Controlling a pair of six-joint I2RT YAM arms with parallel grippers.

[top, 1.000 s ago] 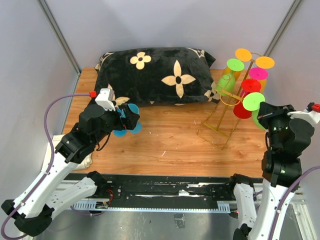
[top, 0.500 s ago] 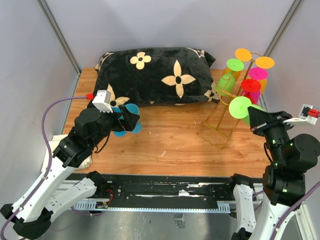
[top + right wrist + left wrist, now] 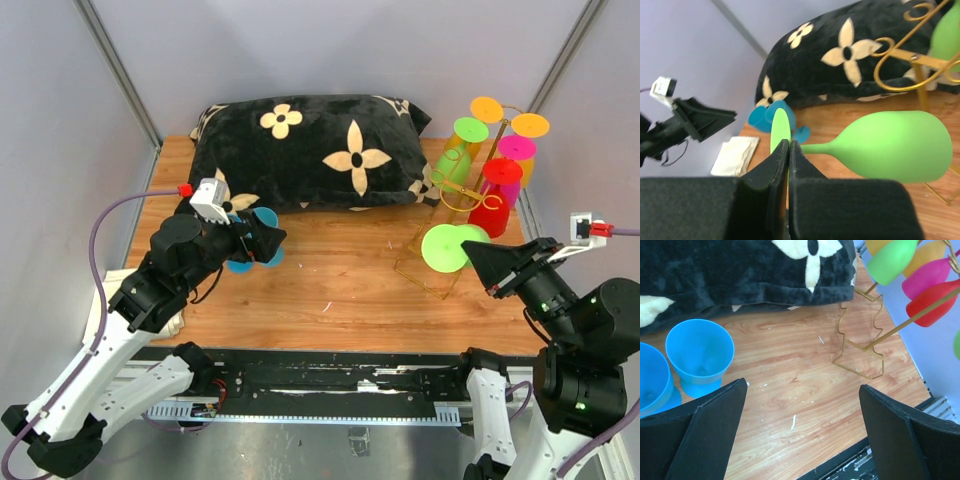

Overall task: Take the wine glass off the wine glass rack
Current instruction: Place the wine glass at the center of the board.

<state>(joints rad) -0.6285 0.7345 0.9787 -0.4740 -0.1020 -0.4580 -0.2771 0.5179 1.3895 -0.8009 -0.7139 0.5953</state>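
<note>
My right gripper (image 3: 788,143) is shut on the flat foot of a lime green wine glass (image 3: 900,146). The glass lies level in the air, its stem pointing right. In the top view its foot (image 3: 443,248) shows as a green disc in front of the gripper (image 3: 470,252), low beside the gold wine glass rack (image 3: 440,228). The rack's curled hook arms (image 3: 900,55) stand behind the bowl. My left gripper (image 3: 802,390) is open above bare wood, holding nothing, near two blue glasses (image 3: 700,357).
Green (image 3: 457,158), orange (image 3: 487,110), pink (image 3: 516,150) and red (image 3: 492,205) glasses hang on the rack. A black pillow with cream flowers (image 3: 310,150) fills the back. A folded white cloth (image 3: 735,155) lies at the left edge. Grey walls close in on both sides.
My right gripper has carried the green glass up and left, away from the rack's hooks toward the near edge, tipping it level. The left arm has barely shifted.
</note>
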